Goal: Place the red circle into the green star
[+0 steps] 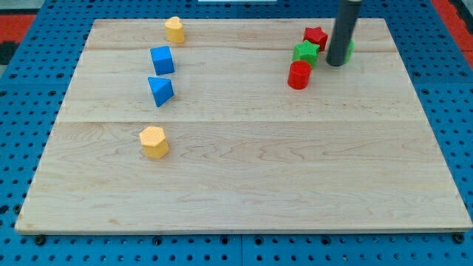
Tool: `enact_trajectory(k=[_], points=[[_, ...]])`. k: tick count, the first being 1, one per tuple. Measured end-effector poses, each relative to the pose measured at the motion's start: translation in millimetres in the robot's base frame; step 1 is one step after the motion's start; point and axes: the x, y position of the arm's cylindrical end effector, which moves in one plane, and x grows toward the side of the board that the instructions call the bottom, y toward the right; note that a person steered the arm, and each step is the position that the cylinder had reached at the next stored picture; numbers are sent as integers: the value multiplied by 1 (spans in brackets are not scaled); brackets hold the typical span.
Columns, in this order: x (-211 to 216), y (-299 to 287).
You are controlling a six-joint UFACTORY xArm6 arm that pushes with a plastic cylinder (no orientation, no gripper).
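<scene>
The red circle (299, 75), a short red cylinder, stands at the view's upper right on the wooden board (244, 170). The green star (305, 52) sits just above it, touching or nearly touching. A red star (315, 36) lies right above the green star. My tip (335, 62) is to the right of the green star and up-right of the red circle, a small gap away. A second green block (348, 48) is mostly hidden behind the rod; its shape cannot be made out.
At the view's upper left are a yellow block (174, 29), a blue cube (162, 60) and a blue triangle (160, 90). A yellow hexagon (154, 142) lies at left centre. A blue pegboard (22, 148) surrounds the board.
</scene>
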Motion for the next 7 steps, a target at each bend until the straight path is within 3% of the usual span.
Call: enact_trajectory(k=[2, 4, 6, 7], points=[[9, 20], [-9, 69], [-9, 47], [22, 46]])
